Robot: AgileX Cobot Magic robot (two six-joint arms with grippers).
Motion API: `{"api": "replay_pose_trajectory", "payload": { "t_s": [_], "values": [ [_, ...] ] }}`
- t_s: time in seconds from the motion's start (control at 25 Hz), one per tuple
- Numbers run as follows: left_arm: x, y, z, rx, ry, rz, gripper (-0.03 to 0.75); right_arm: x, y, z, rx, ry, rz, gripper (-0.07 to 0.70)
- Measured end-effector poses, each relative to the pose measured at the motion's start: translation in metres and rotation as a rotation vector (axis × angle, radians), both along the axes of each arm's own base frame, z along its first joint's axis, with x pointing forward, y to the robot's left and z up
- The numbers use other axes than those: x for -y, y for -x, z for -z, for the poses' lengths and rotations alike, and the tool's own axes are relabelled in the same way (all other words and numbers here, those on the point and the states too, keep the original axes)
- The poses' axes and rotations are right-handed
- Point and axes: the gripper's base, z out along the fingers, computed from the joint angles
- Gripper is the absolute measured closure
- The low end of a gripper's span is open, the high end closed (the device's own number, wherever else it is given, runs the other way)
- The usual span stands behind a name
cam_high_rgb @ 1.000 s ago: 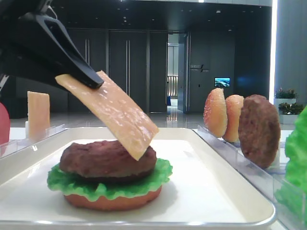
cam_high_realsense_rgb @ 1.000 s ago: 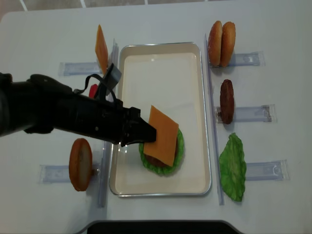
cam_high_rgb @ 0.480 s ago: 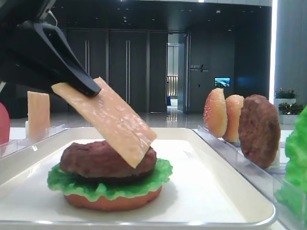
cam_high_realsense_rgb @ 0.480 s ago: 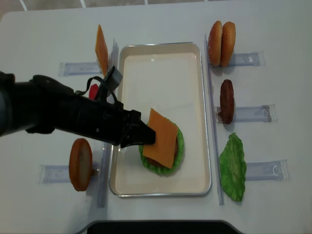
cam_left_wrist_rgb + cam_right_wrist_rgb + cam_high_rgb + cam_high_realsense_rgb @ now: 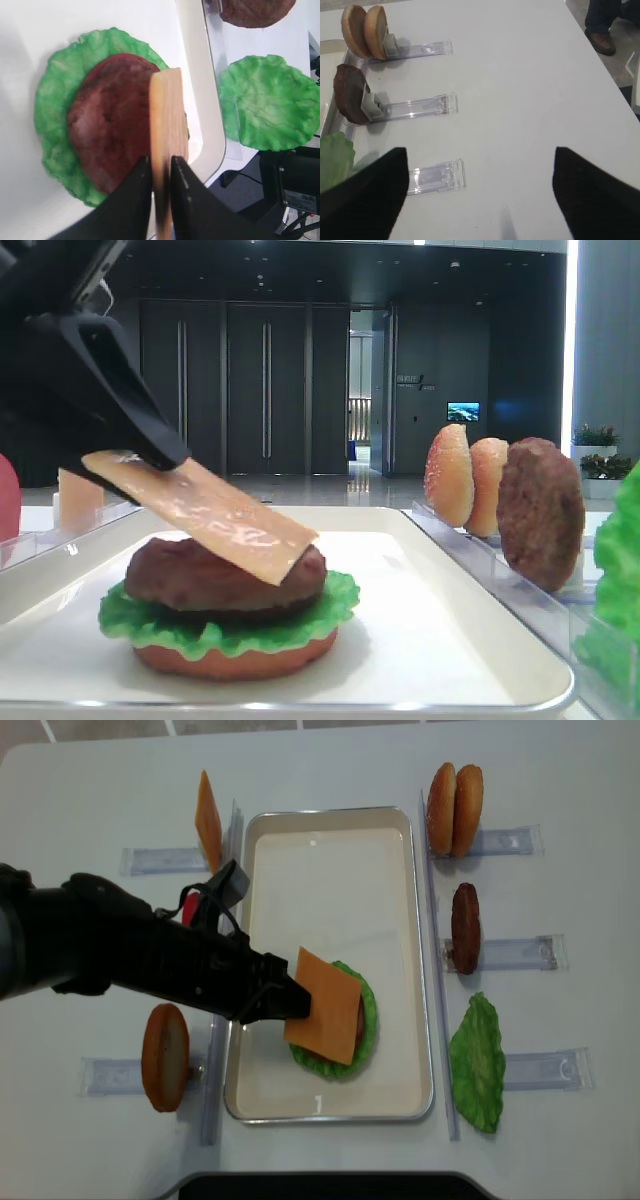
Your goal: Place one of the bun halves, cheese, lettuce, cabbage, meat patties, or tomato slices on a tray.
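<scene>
Since the earlier frame the cheese [image 5: 205,518] had dropped from a steep tilt to a shallow one, its free edge now resting on the meat patty [image 5: 215,575] while the left tool [image 5: 285,1003] had come lower and nearer the stack. Counter [image 5: 330,760]: white, carrying clear racks on both sides. Tray [image 5: 330,850]: white, rimmed, central, holding the stack in its near half. Lettuce [image 5: 330,605]: green leaf under the patty, over a bun half [image 5: 235,660] lying flat on the tray. Spare stock: two bun halves [image 5: 454,808], a patty [image 5: 465,928] and a loose leaf [image 5: 478,1060] on the right; a second cheese slice [image 5: 207,820] and one bun half [image 5: 165,1057] on the left. Left tool: jaws opened wide, letting go of the cheese at its raised edge. Right tool [image 5: 480,195]: fingers spread wide over bare counter, holding nothing. Handling note: the slice looked offset toward the tool side; with the jaws open, next would best come a straight withdrawal so the cheese is not dragged off the patty.
</scene>
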Motion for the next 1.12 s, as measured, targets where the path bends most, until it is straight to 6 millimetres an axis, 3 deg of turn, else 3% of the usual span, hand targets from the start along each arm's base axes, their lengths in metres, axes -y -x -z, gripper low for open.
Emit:
{"api": "replay_pose_trajectory", "payload": {
  "t_s": [0.08, 0.24, 0.32, 0.44, 0.72, 0.88, 1.12],
  "values": [
    [-0.001, -0.001, 0.001, 0.008, -0.011, -0.005, 0.496, 0.0, 0.0, 0.0, 0.0, 0.0, 0.0, 0.073],
    [-0.002, -0.002, 0.001, 0.017, -0.022, -0.013, 0.164, 0.0, 0.0, 0.0, 0.0, 0.0, 0.0, 0.073],
    [-0.002, -0.002, 0.002, 0.019, -0.03, -0.016, 0.072, 0.0, 0.0, 0.0, 0.0, 0.0, 0.0, 0.073],
    [-0.004, -0.003, 0.004, 0.014, -0.065, -0.026, 0.034, 0.0, 0.0, 0.0, 0.0, 0.0, 0.0, 0.074],
    [-0.009, -0.007, 0.003, -0.013, -0.163, -0.034, 0.024, 0.0, 0.0, 0.0, 0.0, 0.0, 0.0, 0.076],
    [-0.01, -0.017, -0.009, -0.004, -0.229, -0.006, 0.024, 0.0, 0.0, 0.0, 0.0, 0.0, 0.0, 0.076],
    [-0.02, -0.033, -0.049, 0.1, -0.348, 0.002, 0.024, 0.0, 0.0, 0.0, 0.0, 0.0, 0.0, 0.076]
  ]
}}
